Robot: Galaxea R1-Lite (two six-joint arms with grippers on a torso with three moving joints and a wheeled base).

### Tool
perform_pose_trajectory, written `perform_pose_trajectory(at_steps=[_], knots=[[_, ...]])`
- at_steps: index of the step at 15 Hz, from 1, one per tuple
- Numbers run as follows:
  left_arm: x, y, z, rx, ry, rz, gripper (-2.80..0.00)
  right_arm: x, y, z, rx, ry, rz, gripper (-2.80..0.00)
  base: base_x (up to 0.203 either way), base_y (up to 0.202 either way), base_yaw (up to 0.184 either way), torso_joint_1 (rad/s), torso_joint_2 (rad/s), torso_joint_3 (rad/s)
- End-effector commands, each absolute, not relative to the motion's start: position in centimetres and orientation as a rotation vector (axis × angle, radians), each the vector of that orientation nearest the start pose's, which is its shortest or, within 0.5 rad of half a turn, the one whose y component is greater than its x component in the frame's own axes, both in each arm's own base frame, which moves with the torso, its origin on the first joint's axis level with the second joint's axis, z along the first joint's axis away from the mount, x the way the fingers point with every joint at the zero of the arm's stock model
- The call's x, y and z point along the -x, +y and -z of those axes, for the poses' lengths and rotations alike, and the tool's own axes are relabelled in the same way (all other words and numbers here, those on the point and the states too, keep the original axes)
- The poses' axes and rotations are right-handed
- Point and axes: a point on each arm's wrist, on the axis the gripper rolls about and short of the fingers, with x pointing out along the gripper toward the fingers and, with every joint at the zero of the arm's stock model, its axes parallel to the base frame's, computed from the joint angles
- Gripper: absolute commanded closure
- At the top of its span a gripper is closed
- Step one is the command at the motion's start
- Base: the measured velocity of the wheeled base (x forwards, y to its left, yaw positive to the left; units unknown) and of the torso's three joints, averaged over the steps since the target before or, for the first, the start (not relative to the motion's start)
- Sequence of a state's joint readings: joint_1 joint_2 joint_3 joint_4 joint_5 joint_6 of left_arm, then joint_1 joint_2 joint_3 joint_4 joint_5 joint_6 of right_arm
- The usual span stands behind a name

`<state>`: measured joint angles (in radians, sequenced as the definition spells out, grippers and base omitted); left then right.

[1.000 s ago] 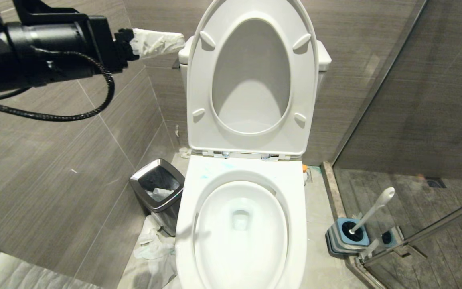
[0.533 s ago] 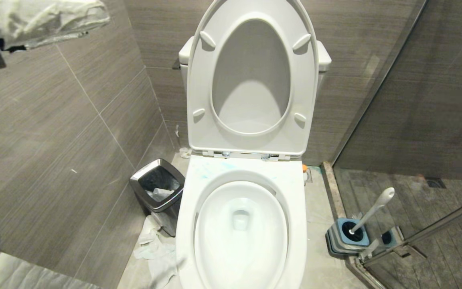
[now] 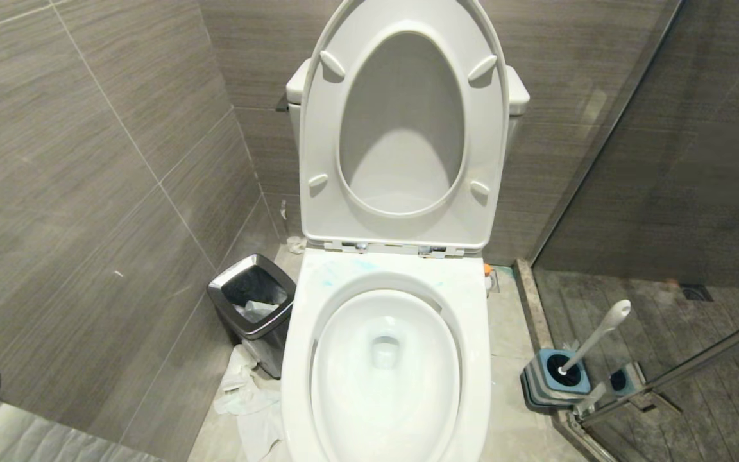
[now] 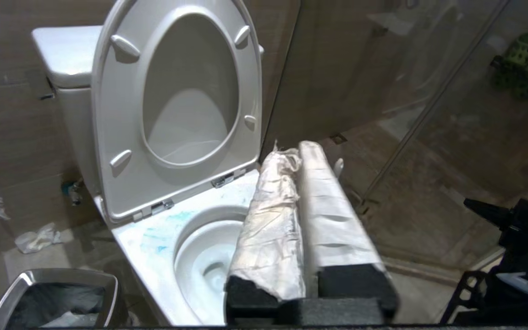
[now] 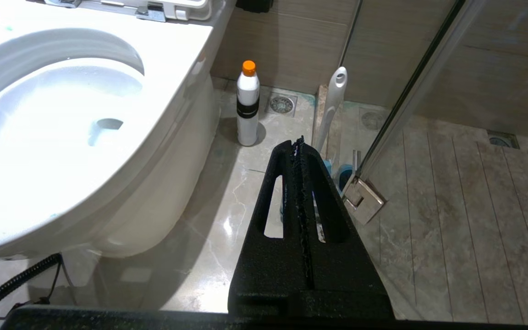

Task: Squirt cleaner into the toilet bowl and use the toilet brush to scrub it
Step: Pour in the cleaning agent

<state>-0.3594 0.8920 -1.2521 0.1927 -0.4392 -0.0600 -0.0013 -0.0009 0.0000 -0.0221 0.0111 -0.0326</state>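
Observation:
The white toilet bowl (image 3: 475,301) stands open, its seat and lid raised. Turquoise smears of cleaner (image 3: 330,274) streak the back of the rim (image 4: 156,234). A white bottle with an orange cap (image 5: 248,107) stands on the floor beside the bowl (image 5: 172,55). To the right the toilet brush (image 3: 598,339) leans in its blue-and-grey holder (image 3: 539,385). My left gripper (image 4: 298,153), with white-wrapped fingers, is shut and empty, high up to the left of the bowl. Low beside the bowl, my right gripper (image 5: 297,143) is shut and empty, with the brush handle (image 5: 333,98) just beyond its tips. Neither gripper shows in the head view.
A steel-rimmed black bin (image 3: 265,330) stands left of the toilet, with crumpled paper (image 3: 247,398) on the floor by it. A glass shower door (image 3: 664,192) with a metal hinge (image 5: 365,198) closes off the right. Tiled walls stand close at left and behind.
The left arm has pulled up and left out of the head view, and its fingers have closed. The right arm and the toilet things have not moved.

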Motion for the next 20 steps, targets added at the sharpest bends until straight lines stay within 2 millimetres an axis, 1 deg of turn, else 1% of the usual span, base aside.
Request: perform_pose_trajectory(at_steps=[1,2,5,7,9,12,14,15,16,17,20], knots=[[-1.7,-1.6,-38.3,0.048,-0.199,0.791,0.0,2.2,0.0,-7.4,0.034,-0.012,-0.011,0.0,0.0,0.0,0.0,0.0,0.0,0.0],[-1.0,-1.3,-38.3,0.05,-0.211,0.772,0.0,2.2,0.0,-7.4,0.034,-0.012,-0.011,0.0,0.0,0.0,0.0,0.0,0.0,0.0],[1.1,-0.5,-38.5,0.042,-0.279,0.619,0.0,2.2,0.0,-7.4,0.033,-0.012,-0.011,0.0,0.0,0.0,0.0,0.0,0.0,0.0],[4.2,-0.1,-38.0,0.023,-0.33,0.522,0.0,2.2,0.0,-7.4,0.034,-0.012,-0.011,0.0,0.0,0.0,0.0,0.0,0.0,0.0],[6.9,-0.3,-37.1,0.002,-0.36,0.46,0.0,2.2,0.0,-7.4,0.032,-0.012,-0.011,0.0,0.0,0.0,0.0,0.0,0.0,0.0],[9.7,-0.6,-36.3,-0.019,-0.422,0.415,0.0,2.2,0.0,-7.4,0.033,-0.012,-0.011,0.0,0.0,0.0,0.0,0.0,0.0,0.0],[11.9,-0.9,-35.2,-0.032,-0.466,0.384,0.0,2.2,0.0,-7.4,0.032,-0.012,-0.011,0.0,0.0,0.0,0.0,0.0,0.0,0.0],[12.9,-1.4,-34.6,-0.046,-0.477,0.348,0.0,2.2,0.0,-7.4,0.033,-0.012,-0.011,0.0,0.0,0.0,0.0,0.0,0.0,0.0],[13.8,-1.6,-33.9,-0.049,-0.479,0.34,0.0,2.2,0.0,-7.4,0.034,-0.012,-0.011,0.0,0.0,0.0,0.0,0.0,0.0,0.0],[14.2,-1.6,-33.4,-0.05,-0.477,0.337,0.0,2.2,0.0,-7.4,0.034,-0.012,-0.011,0.0,0.0,0.0,0.0,0.0,0.0,0.0],[15.0,-1.7,-31.2,-0.059,-0.48,0.335,0.0,2.2,0.0,-7.4,0.032,-0.012,-0.011,0.0,0.0,0.0,0.0,0.0,0.0,0.0]])
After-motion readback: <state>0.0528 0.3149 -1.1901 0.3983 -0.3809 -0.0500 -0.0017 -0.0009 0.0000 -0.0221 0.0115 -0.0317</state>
